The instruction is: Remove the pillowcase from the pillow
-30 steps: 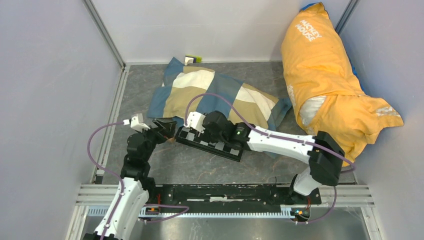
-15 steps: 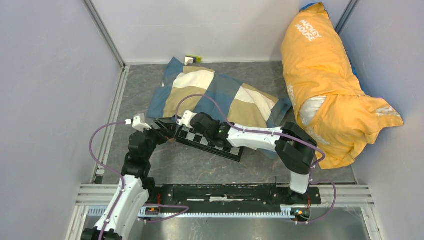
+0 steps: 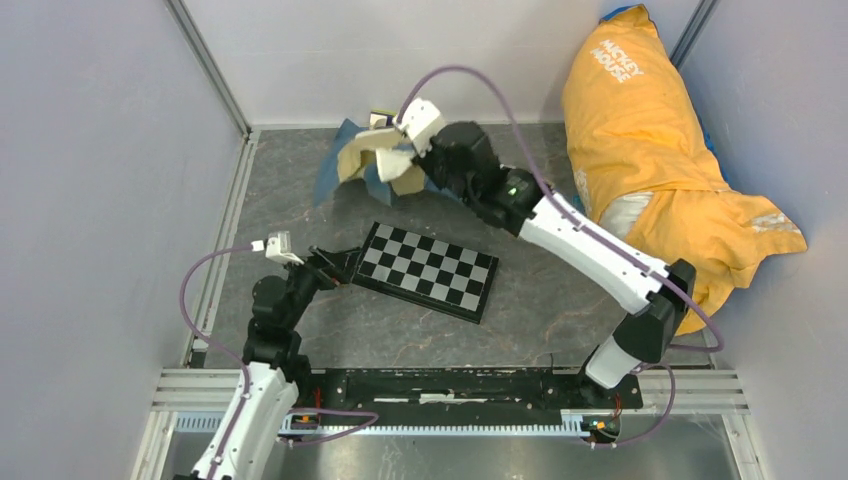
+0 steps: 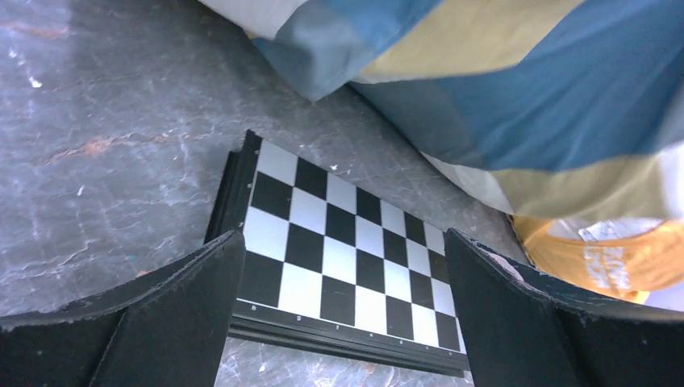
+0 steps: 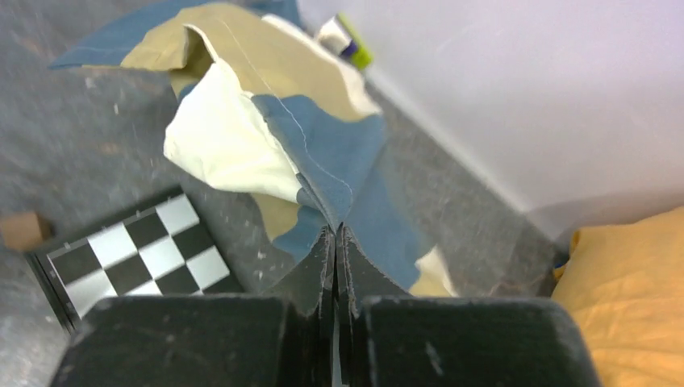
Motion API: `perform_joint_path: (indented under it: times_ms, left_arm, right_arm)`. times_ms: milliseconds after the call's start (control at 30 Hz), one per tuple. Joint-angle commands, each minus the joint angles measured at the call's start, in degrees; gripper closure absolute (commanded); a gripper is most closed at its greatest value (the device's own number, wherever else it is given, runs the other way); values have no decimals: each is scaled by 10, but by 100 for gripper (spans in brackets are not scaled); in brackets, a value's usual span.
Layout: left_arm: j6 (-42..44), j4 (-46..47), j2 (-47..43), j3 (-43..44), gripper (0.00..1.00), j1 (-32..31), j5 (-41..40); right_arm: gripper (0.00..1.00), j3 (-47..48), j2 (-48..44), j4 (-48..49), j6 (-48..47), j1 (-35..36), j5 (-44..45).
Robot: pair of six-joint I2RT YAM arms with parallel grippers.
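Between the closed tips of the right gripper sits a blue fold of the pillowcase. The jaws are pressed together on it, with the rest of the cloth hanging crumpled just beyond and below the fingers. The arm is stretched to the far side, so the cover is held up off the table close to the back wall.

Ahead of the left gripper lies the checkerboard. Its near corner falls between the fingers, which stand wide apart and grip nothing.

The pillow cannot be picked out. Cream patches show in the bunched cloth, but whether they are pillow or the cover's own pale checks cannot be told. From above the bundle looks small and limp, which suggests little stuffing is inside where it is held.

As a judgement, the pulling step is under way but separation is unconfirmed. The cover must come fully clear, probably with the free left hand holding the pillow down.
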Motion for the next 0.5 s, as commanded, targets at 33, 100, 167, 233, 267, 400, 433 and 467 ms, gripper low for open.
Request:
perform_joint_path:
  times_ms: [33,100,167,233,267,400,433,467]
  left_arm:
    - [17,79,-67,-37,0,-3,57]
    - [19,87,-66,-37,0,-2,64]
    - [7,110,-39,-36,0,-2,62]
    - [-1,133,4,-28,7,-3,65]
    - [2,138,25,-17,12,-5,71]
    - [20,122,60,15,16,-46,33]
    - [26,109,48,21,16,-62,5]
    - [37,89,33,25,15,-80,-37]
  right_arm:
    - [100,189,-12,-78,29,2,-65]
    - [100,197,-20,-92,40,1,-69]
    - [100,177,-38,-88,49,-4,-83]
    - [100,159,-52,-85,61,-13,-98]
    - [100,153,-57,-85,65,-17,-103]
    - [100,108,-80,-82,80,-24,-124]
    - [100,90,-89,-75,83,-25,-128]
    - [100,76,-95,-68,86,-27,-130]
